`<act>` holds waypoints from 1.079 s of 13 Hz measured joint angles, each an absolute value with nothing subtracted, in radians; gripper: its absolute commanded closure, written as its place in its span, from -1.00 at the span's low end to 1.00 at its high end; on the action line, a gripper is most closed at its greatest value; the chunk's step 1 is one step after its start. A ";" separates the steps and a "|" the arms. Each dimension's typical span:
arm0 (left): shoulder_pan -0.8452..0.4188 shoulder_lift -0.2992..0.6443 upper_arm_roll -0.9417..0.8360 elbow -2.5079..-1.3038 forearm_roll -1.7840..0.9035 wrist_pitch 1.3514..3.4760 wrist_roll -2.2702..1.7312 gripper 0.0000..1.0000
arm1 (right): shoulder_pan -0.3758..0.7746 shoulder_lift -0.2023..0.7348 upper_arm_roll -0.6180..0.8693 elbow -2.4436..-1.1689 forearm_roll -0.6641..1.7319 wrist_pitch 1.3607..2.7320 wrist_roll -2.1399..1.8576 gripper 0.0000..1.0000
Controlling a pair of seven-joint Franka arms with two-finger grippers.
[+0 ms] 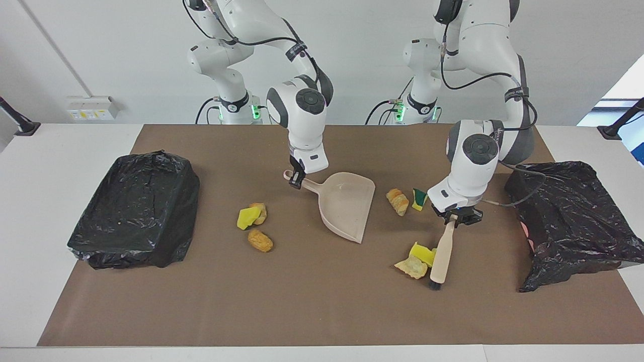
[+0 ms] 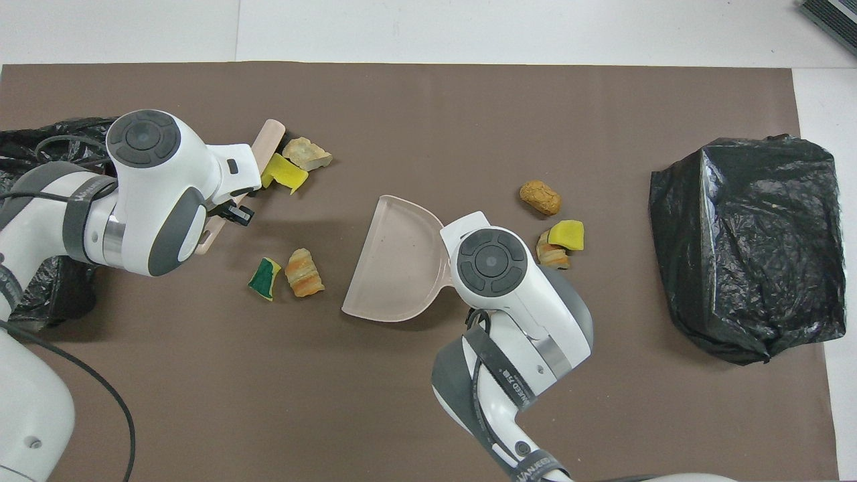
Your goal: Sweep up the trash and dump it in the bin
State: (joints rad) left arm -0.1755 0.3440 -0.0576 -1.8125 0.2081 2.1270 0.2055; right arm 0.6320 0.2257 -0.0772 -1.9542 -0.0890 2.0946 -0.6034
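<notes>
- trash: yellow sponge piece (image 1: 422, 253) touching a tan chunk (image 1: 411, 266) beside the brush (image 1: 441, 259); other scraps scattered on the mat
- left gripper (image 1: 456, 219) clamps the brush handle
- right gripper (image 1: 296, 180) clamps the dustpan (image 1: 346, 203) handle
- risk: the pan mouth sits well apart, so pushed scraps could roll wide

Beige plastic dustpan (image 2: 402, 264) handle hidden under right arm overhead; wooden brush (image 2: 266, 138) mostly hidden under left arm.
</notes>
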 measured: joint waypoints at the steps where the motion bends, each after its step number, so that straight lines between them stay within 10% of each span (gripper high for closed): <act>1: -0.188 0.344 -0.059 -1.817 0.206 2.126 0.209 1.00 | 0.632 0.224 -0.077 -1.955 -0.089 2.095 -0.603 1.00; 14: -0.490 0.118 -0.064 -2.034 0.009 1.946 0.021 1.00 | 0.632 0.220 -0.077 -1.962 -0.089 2.095 -0.594 1.00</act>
State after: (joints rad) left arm -0.4897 0.1181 -0.0639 -2.0338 0.0087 1.9463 0.0208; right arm 0.6320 0.2197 -0.0771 -1.9618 -0.0890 2.0947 -0.5936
